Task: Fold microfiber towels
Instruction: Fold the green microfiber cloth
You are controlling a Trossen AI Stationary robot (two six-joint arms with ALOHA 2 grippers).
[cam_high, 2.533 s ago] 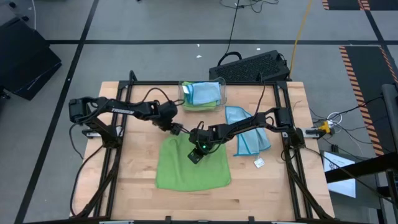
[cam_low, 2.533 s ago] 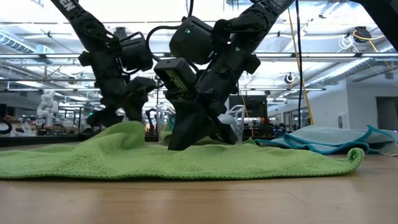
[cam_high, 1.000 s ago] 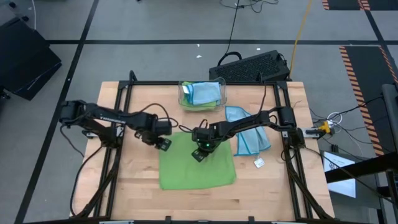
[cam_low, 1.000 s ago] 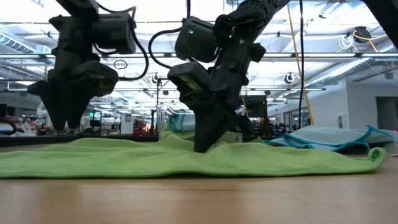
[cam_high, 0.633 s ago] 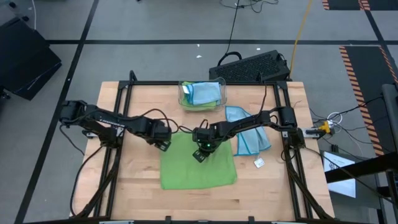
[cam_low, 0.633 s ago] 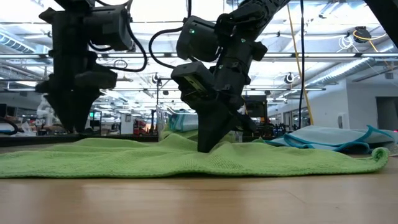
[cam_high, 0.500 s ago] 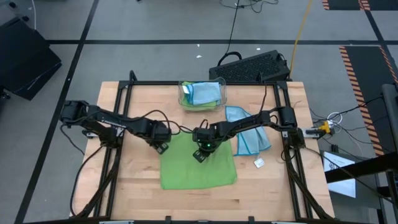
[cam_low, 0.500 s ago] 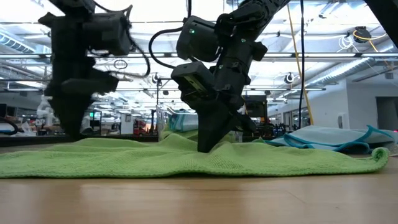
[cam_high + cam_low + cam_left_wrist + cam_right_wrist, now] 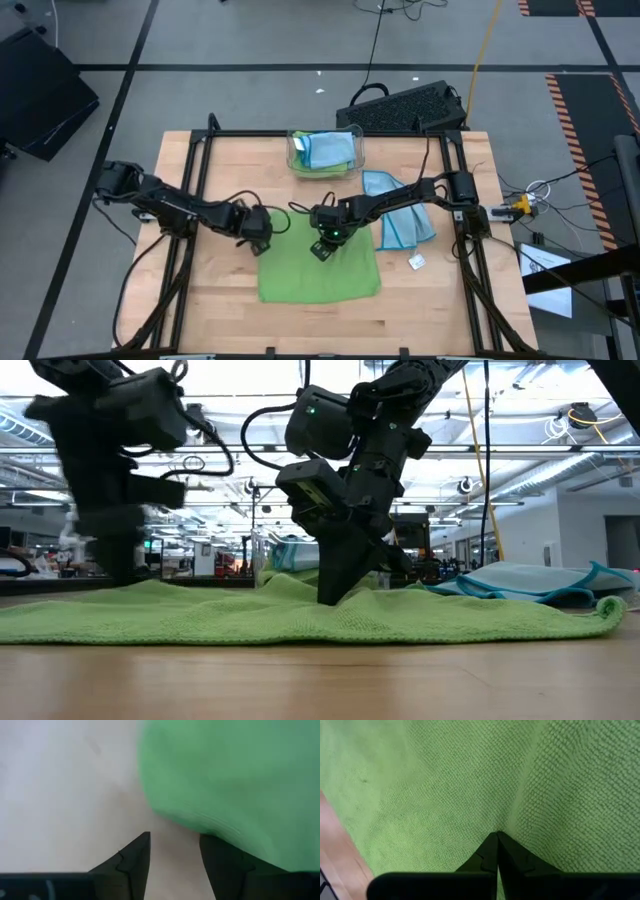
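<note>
1. One lime green towel [image 9: 320, 270] lies spread flat on the table [image 9: 200, 300], and both pincers work at its far half.
2. Right pincer [image 9: 320, 249]: its tips are pressed together into the green cloth, near the middle of the far half, with a pinched ridge of fabric running up from them in the right wrist view [image 9: 497, 851].
3. Left pincer [image 9: 256, 239]: it sits at the towel's far left corner, fingers partly apart with nothing between them; the left wrist view [image 9: 172, 851] shows bare table in the gap and the green edge just beside one finger [image 9: 220, 860].
4. Beyond the right pincer, well apart toward the far edge of the table, stands a clear plastic bin [image 9: 326, 152]. It holds folded cloths: light blue on top [image 9: 322, 148], with green showing beneath and at the side.
5. To the right pincer's outer side, a loose heap of light blue towels [image 9: 402, 214] lies on the table, near the green towel but not touching it as far as the high view shows.
6. Near that heap, a small white tag or scrap [image 9: 416, 262] lies on the wood.
</note>
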